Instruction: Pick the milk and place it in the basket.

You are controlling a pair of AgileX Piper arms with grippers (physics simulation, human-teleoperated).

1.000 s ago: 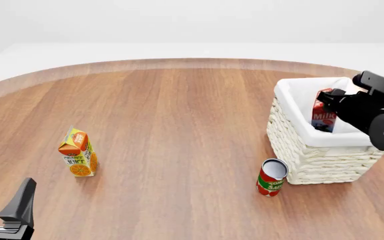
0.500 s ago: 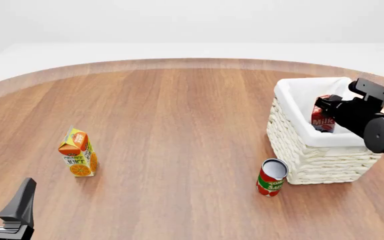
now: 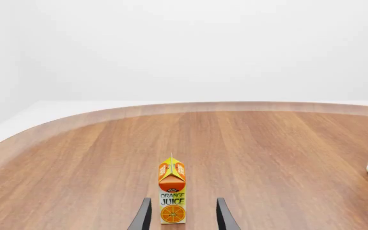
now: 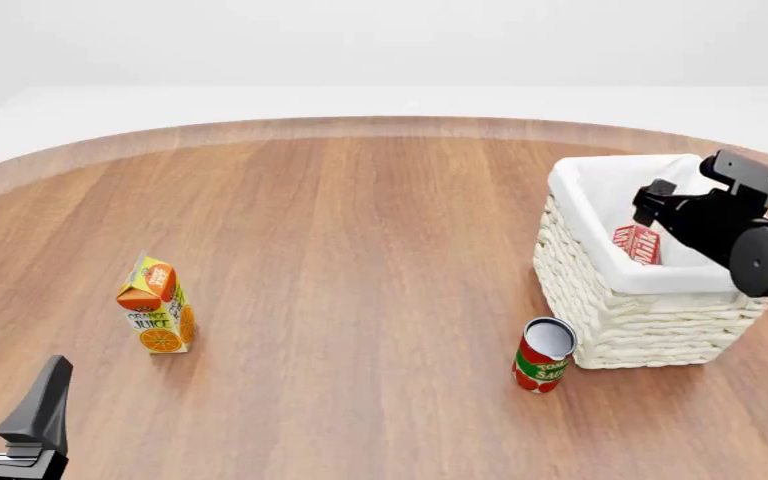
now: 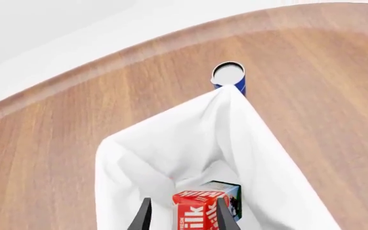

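The milk (image 4: 636,243) lies tilted inside the basket (image 4: 638,315), and only its red top shows over the white lining. In the right wrist view the milk (image 5: 200,208) rests on the cloth lining (image 5: 171,139), red end toward the camera. My right gripper (image 4: 656,203) hovers above the basket's right side, open, with its fingers (image 5: 144,216) on either side of the carton and apart from it. My left gripper (image 4: 4,395) is open and empty at the near left edge of the table.
An orange juice carton (image 4: 157,305) stands upright at the left, straight ahead of the left gripper (image 3: 184,202) in its wrist view. A red can (image 4: 543,354) stands close in front of the basket's near left corner.
The right gripper has opened and risen slightly. The milk has dropped out of it, sunk lower and tipped over inside the basket. The left arm has not moved.
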